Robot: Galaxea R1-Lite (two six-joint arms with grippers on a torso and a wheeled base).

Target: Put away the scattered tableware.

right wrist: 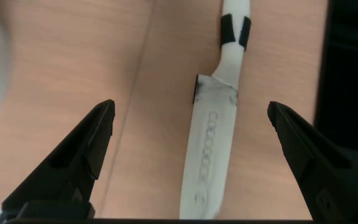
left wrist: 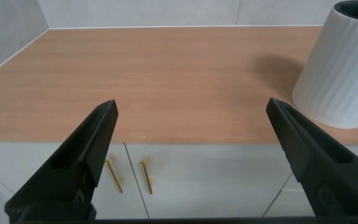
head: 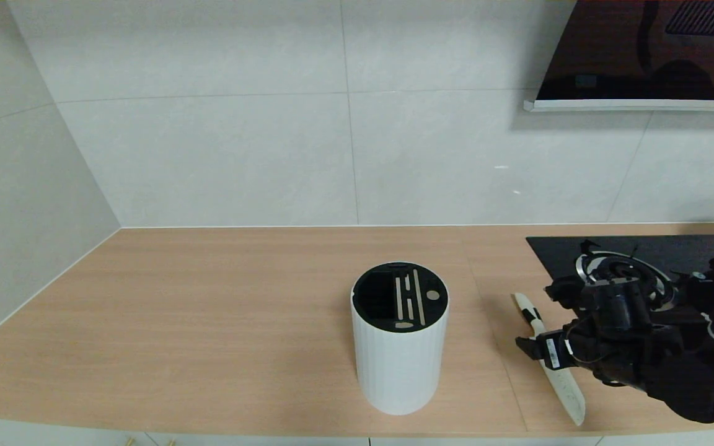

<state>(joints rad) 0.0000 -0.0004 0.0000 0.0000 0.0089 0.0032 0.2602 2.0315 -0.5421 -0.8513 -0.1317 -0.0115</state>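
A white knife [head: 549,365] with a black band on its handle lies flat on the wooden counter [head: 220,310], right of the white ribbed holder [head: 399,359] with a slotted black top. My right gripper [head: 546,319] hovers open just above the knife, one finger on each side of it. In the right wrist view the knife [right wrist: 211,149] lies between the spread fingers of the right gripper [right wrist: 190,118], untouched. My left gripper [left wrist: 191,118] is open over the counter's front edge, nothing between its fingers, with the holder [left wrist: 344,68] farther off.
A black hob [head: 630,254] with a metal burner ring sits at the back right, close behind the right arm. A dark range hood [head: 648,56] hangs on the tiled wall. Cabinet doors with gold handles [left wrist: 145,174] lie below the counter front.
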